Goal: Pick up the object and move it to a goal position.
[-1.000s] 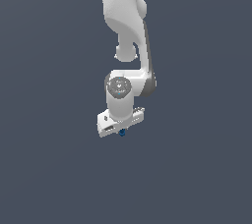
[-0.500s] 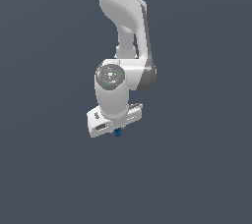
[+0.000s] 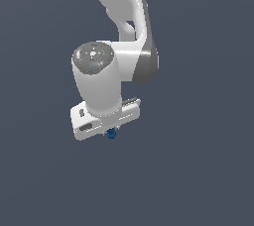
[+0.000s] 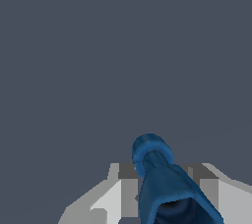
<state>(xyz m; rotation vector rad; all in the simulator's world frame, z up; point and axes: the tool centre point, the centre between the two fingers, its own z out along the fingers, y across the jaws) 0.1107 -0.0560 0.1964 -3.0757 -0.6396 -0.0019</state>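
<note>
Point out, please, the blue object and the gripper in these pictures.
blue object (image 4: 165, 183), wrist view, on its flared body between the fingers.
blue object (image 3: 111, 133), exterior view, on the bit showing below the gripper.
gripper (image 3: 111, 130), exterior view, between its fingertips.

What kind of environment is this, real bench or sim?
Most likely a bare simulator scene: flat grey backdrop with no visible furniture, a smoothly rendered white arm, and the gripper holding a small blue object.
</note>
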